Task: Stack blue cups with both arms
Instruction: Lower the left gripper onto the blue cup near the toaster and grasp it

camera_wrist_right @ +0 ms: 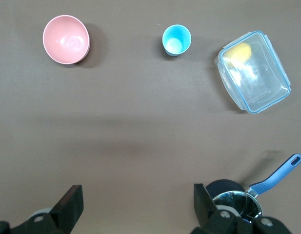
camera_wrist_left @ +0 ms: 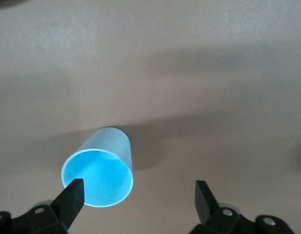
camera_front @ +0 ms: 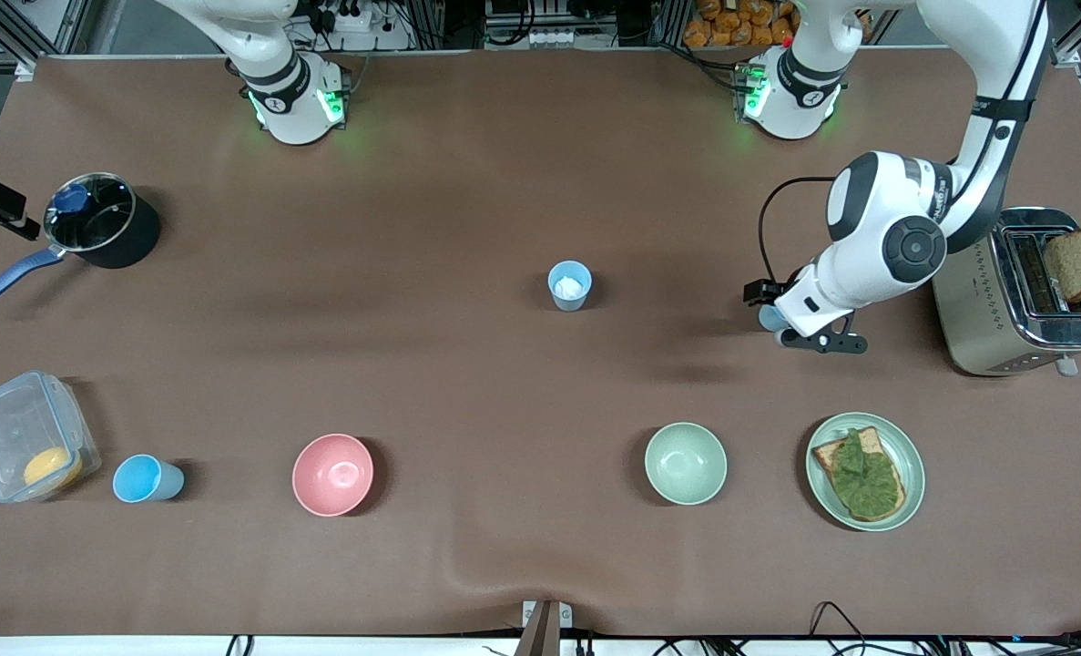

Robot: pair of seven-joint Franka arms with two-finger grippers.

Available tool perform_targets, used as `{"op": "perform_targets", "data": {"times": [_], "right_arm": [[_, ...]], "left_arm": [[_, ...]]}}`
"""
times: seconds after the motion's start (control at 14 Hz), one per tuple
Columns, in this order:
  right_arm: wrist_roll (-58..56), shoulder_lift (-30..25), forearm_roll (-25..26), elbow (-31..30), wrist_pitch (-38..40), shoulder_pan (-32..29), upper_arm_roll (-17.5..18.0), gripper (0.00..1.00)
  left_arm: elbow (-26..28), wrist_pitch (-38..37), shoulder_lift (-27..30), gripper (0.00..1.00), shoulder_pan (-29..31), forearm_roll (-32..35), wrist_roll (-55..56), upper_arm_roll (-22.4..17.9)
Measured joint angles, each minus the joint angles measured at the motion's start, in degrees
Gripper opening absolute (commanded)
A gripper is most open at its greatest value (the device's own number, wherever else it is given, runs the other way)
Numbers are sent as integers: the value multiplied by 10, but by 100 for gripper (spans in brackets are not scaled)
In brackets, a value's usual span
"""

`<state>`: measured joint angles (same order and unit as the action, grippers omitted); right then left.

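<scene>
A dull grey-blue cup (camera_front: 569, 285) with a white bit inside stands upright mid-table. A sky-blue cup (camera_front: 144, 478) stands near the front camera, beside the clear container; it also shows in the right wrist view (camera_wrist_right: 176, 40). My left gripper (camera_front: 775, 326) is open and low over another sky-blue cup (camera_front: 766, 316), toward the left arm's end. In the left wrist view this cup (camera_wrist_left: 99, 170) has its mouth toward the camera, and one finger (camera_wrist_left: 72, 197) overlaps its rim while the left gripper (camera_wrist_left: 139, 187) is not closed on it. My right gripper (camera_wrist_right: 138, 192) is open, empty and high over the table beside the pot.
A black pot (camera_front: 103, 232) with a blue handle and a clear container (camera_front: 30, 446) holding something yellow are at the right arm's end. A pink bowl (camera_front: 332, 474), a pale green bowl (camera_front: 686, 463) and a plate (camera_front: 909, 478) of toast lie nearest the front camera. A toaster (camera_front: 995, 310) stands beside the left gripper.
</scene>
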<state>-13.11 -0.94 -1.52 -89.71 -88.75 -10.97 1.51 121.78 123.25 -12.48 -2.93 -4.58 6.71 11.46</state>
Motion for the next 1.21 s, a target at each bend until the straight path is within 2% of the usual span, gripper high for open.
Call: {"op": "perform_targets", "data": {"times": [0.43, 1.0, 1.07, 1.14, 1.21], "right_arm": [[0, 0, -1, 1, 1, 2, 2, 100], [39, -1, -2, 15, 26, 23, 3, 100], [39, -1, -2, 15, 27, 24, 3, 100], [39, -1, -2, 15, 28, 24, 3, 100], [40, -1, -2, 15, 28, 25, 3, 100]], "left_arm": [[40, 46, -10, 100, 0, -1, 3, 0], [66, 105, -34, 100, 1, -1, 3, 0], [67, 107, -36, 97, 1, -1, 3, -1], [67, 109, -37, 85, 1, -1, 2, -1], [67, 110, -37, 68, 1, 6, -1, -1]]}}
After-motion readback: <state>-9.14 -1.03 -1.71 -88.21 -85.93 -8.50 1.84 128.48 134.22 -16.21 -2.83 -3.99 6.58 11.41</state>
